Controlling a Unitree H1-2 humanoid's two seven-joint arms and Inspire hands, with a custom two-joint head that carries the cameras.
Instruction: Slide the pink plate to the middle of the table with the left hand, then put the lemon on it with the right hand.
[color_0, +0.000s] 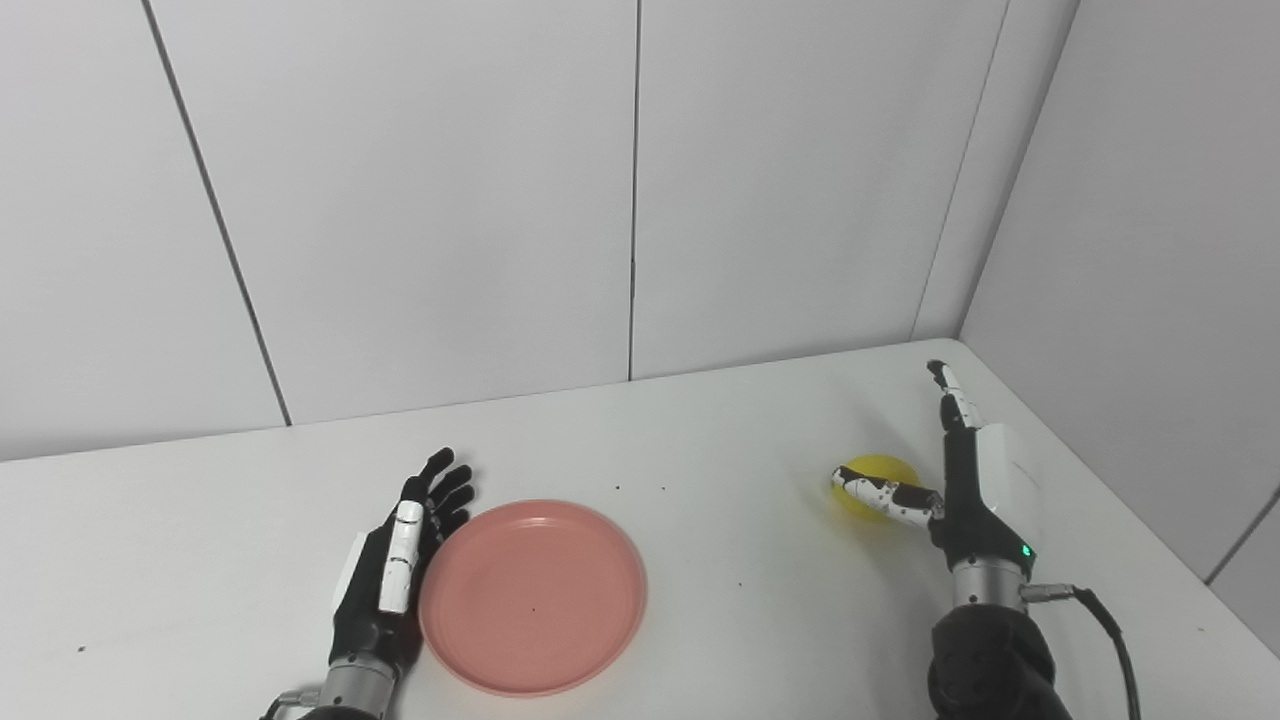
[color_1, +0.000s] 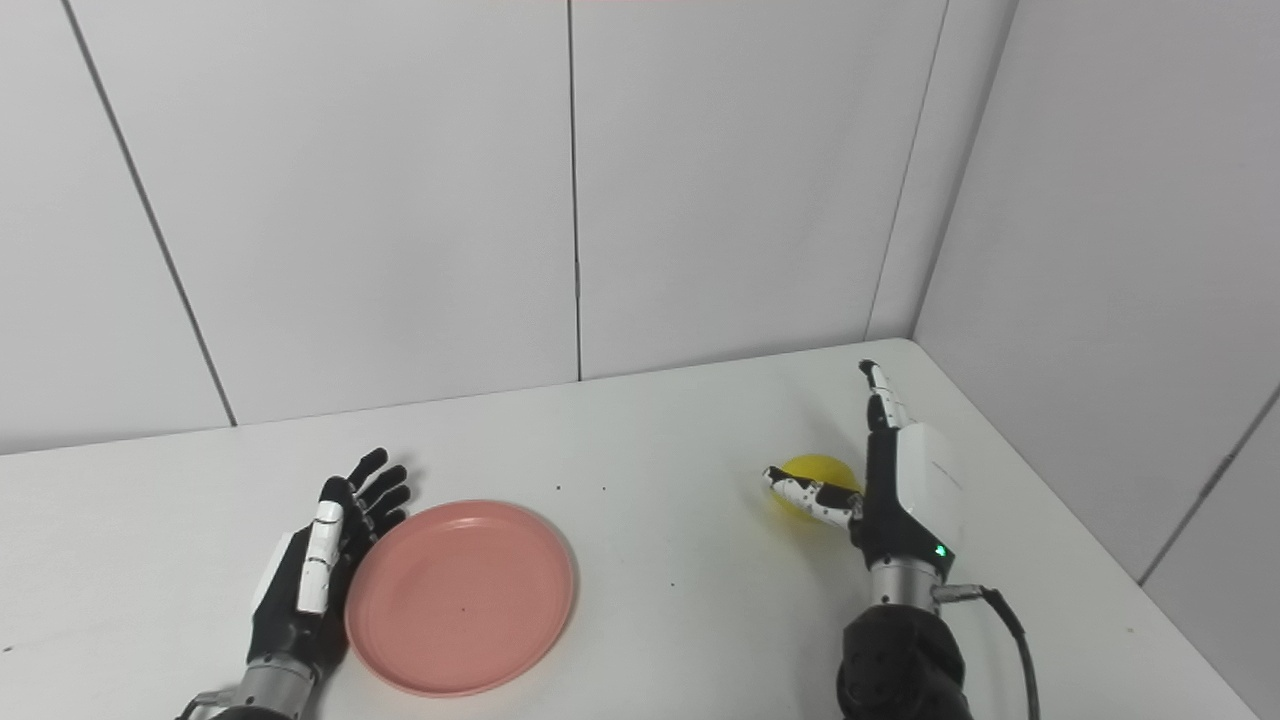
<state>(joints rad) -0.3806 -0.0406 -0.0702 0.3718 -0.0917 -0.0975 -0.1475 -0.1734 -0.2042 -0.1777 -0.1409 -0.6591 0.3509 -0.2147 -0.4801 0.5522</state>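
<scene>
On the white bench (color_0: 700, 440), toward its near left part, lies one round, shallow pink plastic plate (color_0: 533, 596) with a low raised rim and a smooth, matte, bare face. The black-and-white left hand (color_0: 395, 560) stands on edge just beside the plate's left rim, its palm turned toward the plate, fingers (color_0: 445, 485) straight and only slightly fanned, holding nothing; whether it touches the rim is hard to tell. Well apart, on the right side of the bench near the corner of the grey panelled walls (color_0: 640, 180), sits one small, rounded, glossy yellow lemon (color_1: 815, 478). The right hand (color_0: 975, 490) stands upright just to the right of the lemon, fingers extended upward and the thumb reaching across the lemon's near side, not closed around it.
</scene>
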